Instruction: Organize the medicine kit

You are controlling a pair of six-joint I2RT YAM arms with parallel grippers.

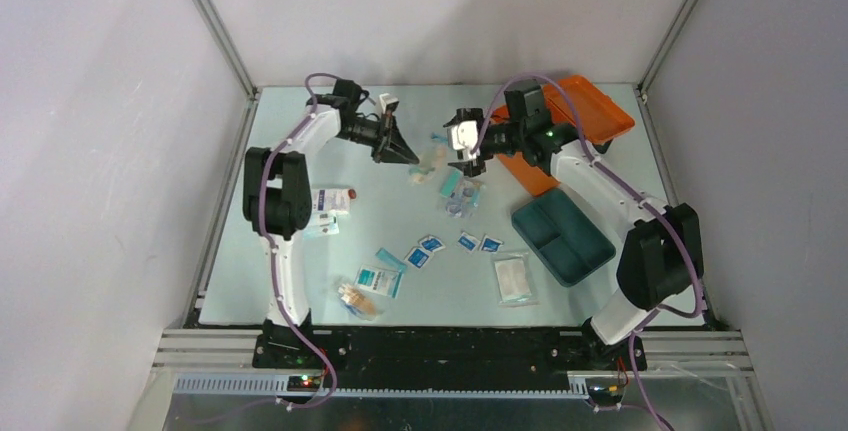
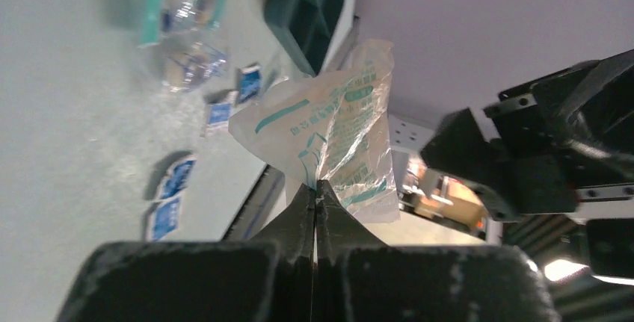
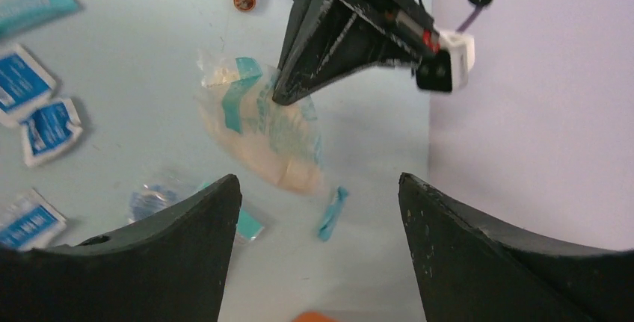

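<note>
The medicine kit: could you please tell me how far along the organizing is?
Early. Done: the orange case is open and its teal tray lies on the table, apparently empty. In hand: the left gripper pinches a clear packet; the right gripper is open. Left: the sachets and other packets lie scattered.
</note>
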